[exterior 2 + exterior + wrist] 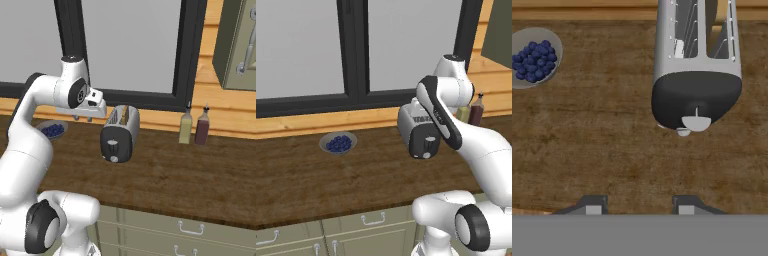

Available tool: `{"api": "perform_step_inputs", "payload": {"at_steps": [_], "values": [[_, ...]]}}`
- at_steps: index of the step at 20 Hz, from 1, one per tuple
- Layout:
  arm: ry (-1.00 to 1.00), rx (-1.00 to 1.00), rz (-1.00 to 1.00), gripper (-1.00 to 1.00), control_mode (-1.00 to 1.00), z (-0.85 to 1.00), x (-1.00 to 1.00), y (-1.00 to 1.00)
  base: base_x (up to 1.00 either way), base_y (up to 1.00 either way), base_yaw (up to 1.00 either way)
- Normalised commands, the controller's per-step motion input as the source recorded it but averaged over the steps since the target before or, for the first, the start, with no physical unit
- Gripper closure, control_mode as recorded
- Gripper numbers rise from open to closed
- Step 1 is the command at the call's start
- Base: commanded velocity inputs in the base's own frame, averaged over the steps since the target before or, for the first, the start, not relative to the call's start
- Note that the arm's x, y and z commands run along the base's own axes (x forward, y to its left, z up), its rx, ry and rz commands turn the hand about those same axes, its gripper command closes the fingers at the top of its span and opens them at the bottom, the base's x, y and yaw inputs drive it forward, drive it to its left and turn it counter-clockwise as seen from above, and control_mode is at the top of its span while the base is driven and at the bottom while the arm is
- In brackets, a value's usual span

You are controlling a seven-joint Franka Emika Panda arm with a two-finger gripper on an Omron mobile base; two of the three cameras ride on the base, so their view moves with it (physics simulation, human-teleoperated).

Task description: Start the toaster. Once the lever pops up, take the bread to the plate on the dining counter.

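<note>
Jaws (640, 205) apart, empty, hovering above bench (587, 140) at frame bottom. Toaster (696, 70) upper right; lever (683, 132) probably larger tab above knob. Shift right, descend, press lever squarely, avoid knob.

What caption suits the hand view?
Gripper hovering in front of the toaster, bread in one slot, bowl of blueberries nearby.

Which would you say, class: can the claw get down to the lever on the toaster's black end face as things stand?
Probably yes. The claw hangs with jaws apart above bare worktop in front of the toaster; nothing lies between it and the lever.
</note>
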Motion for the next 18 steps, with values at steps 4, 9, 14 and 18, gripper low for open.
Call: {"api": "perform_step_inputs", "payload": {"at_steps": [4,9,14,18], "values": [[-0.02,0.00,0.00,-1.00,-1.00,-0.05,-0.04,-0.07,0.00,0.00,0.00],[-0.01,0.00,0.00,-1.00,-1.00,-0.34,0.00,-0.37,0.00,0.00,0.00],[-0.02,0.00,0.00,-1.00,-1.00,-0.47,0.00,-0.34,0.00,0.00,0.00],[-0.03,0.00,0.01,-1.00,-1.00,-0.51,0.04,-0.06,0.00,0.00,0.00]]}}
